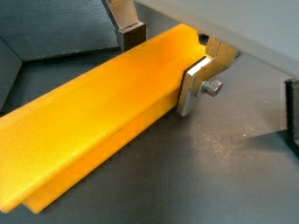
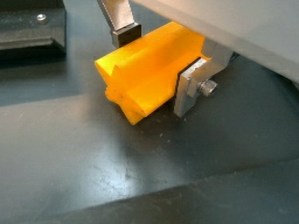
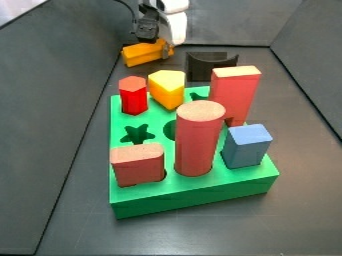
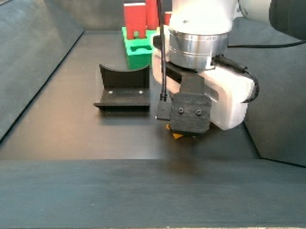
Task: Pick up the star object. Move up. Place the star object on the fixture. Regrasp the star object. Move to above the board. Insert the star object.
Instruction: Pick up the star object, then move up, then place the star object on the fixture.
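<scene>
The star object (image 1: 105, 114) is a long orange bar with a star cross-section, lying on the dark floor; it also shows in a wrist view (image 2: 146, 74). My gripper (image 1: 163, 66) straddles it, one silver finger (image 1: 197, 83) flat against one side and the dark pad of the other finger (image 1: 131, 37) at the opposite side, so it looks shut on it. In a side view the gripper (image 3: 158, 25) is low over the star object (image 3: 144, 52), at the far end beyond the board. The fixture (image 3: 207, 62) stands just beside it.
The green board (image 3: 134, 200) holds several red, yellow and blue pieces and has an open star-shaped hole (image 3: 136, 133). The fixture also shows in a wrist view (image 2: 30, 39) and a side view (image 4: 120, 85). Grey walls rise on both sides.
</scene>
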Robot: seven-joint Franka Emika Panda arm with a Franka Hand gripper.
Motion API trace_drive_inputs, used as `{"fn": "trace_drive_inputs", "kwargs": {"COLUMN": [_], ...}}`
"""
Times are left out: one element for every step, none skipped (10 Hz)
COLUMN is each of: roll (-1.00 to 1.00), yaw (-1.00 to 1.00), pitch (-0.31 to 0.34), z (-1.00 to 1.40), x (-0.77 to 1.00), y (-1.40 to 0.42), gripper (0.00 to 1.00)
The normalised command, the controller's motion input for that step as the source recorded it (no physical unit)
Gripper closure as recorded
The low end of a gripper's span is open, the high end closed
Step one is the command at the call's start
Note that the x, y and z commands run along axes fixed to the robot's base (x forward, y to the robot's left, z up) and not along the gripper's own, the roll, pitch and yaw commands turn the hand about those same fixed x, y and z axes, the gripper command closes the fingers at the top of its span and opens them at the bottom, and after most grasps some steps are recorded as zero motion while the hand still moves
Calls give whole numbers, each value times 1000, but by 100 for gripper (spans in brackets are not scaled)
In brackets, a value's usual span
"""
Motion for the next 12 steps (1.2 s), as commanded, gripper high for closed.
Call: {"fn": "trace_drive_inputs", "kwargs": {"roll": [0,0,0,0,4,10,29,45,70,0,7,19], "yaw": [0,0,0,0,-22,-29,-33,-31,-28,0,5,-3], "pitch": [0,0,0,0,30,46,68,78,79,0,1,21], "z": [0,0,0,833,759,689,516,375,181,1000,1000,1000], "x": [0,0,0,0,-29,-35,-22,-14,-21,0,-2,-14], "y": [0,0,0,0,12,15,8,8,2,0,-1,0], "gripper": [100,100,100,100,100,100,100,100,100,100,100,100]}}
